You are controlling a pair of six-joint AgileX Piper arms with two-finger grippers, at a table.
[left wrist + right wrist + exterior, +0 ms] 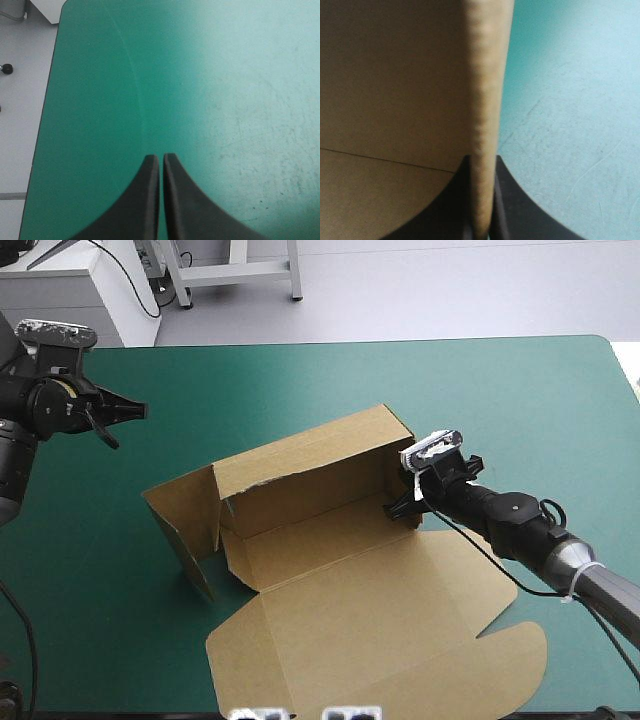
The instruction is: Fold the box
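Counted: one brown box [330,580] and two grippers; nearest, lid flat toward the near edge of the teal-green cover [100,640], then tray floor mid-table with back wall and left wall raised. At the box's right end, right gripper [481,160] clamped on the upright board edge, grip hidden in the high view, plain only at the wrist. Farther left, left gripper [161,156] pressed together over bare cover, well apart from the box.

box [330,570] — brown board | mid-table | back and side walls raised (lid flat toward near edge)
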